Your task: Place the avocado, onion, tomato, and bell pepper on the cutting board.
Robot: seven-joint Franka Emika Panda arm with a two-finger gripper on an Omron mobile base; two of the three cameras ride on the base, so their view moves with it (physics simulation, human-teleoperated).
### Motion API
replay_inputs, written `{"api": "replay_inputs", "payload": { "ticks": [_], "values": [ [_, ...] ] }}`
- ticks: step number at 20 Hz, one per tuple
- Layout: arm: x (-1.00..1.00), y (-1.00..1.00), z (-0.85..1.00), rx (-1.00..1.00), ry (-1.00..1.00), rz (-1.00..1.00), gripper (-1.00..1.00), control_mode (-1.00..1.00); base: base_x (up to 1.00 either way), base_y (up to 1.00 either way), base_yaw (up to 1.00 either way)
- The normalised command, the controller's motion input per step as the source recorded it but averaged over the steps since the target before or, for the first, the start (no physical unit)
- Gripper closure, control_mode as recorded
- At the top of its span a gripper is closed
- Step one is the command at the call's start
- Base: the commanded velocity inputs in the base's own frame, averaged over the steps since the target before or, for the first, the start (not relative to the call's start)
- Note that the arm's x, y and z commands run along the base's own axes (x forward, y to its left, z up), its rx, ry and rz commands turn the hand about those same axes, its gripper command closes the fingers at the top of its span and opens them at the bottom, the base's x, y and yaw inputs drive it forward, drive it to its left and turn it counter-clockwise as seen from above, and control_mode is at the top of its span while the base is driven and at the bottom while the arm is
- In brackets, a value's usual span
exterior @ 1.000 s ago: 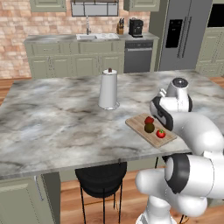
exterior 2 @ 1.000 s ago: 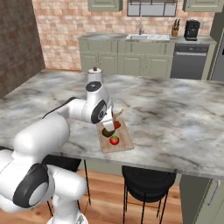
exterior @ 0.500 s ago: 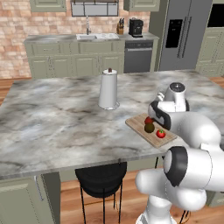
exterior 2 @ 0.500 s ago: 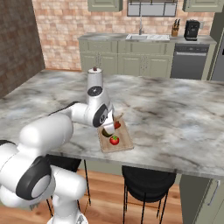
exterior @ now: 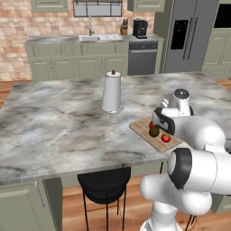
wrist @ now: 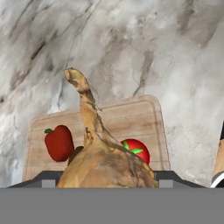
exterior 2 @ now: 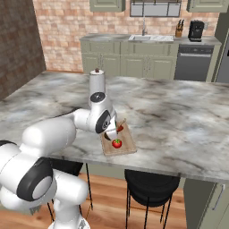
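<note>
In the hand view the onion [wrist: 105, 164] sits right up against the camera, its tan bulb cut off by the bottom edge and its long pointed tip rising over the cutting board [wrist: 131, 118]. The gripper [wrist: 109, 181] is in plain view, with a finger on either side of the bulb, so it appears to be grasping the onion.

To the left on the board lies the bell pepper [wrist: 58, 142], fully visible and near the board's left edge. Beside it, a dark sliver of the avocado [wrist: 75, 154] peeks out from behind the onion, most of it covered. To the right of the bulb the tomato [wrist: 136, 150] shows its green top, its lower left part hidden. The board's far strip and right side are bare, and the marbled surface [wrist: 175, 52] lies open beyond it.

In the left base view the board [exterior: 143, 128] lies near the surface's front edge, mostly clear of the arm, with the avocado [exterior: 154, 131] and tomato [exterior: 166, 138] on it. A white paper towel roll [exterior: 111, 92] stands well apart to the left.

In the right base view the arm covers the board's left part; the tomato [exterior 2: 116, 143] is clear.
</note>
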Motion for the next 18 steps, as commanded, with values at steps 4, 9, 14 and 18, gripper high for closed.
{"api": "replay_inputs", "payload": {
  "ticks": [4, 9, 14, 18],
  "values": [
    [0.00, 0.00, -0.08, 0.00, 0.00, -0.06, 1.00, -1.00, 0.00, 0.00, 0.00],
    [0.00, 0.00, -0.06, 0.00, 0.04, -0.16, 1.00, -1.00, 0.00, 0.00, 0.00],
    [0.14, 0.00, -0.03, 0.00, 0.07, -0.12, 1.00, -1.00, 0.00, 0.00, 0.00],
    [0.26, -0.04, -0.05, 0.00, 0.05, 0.00, 1.00, -1.00, 0.00, 0.00, 0.00]
  ]
}}
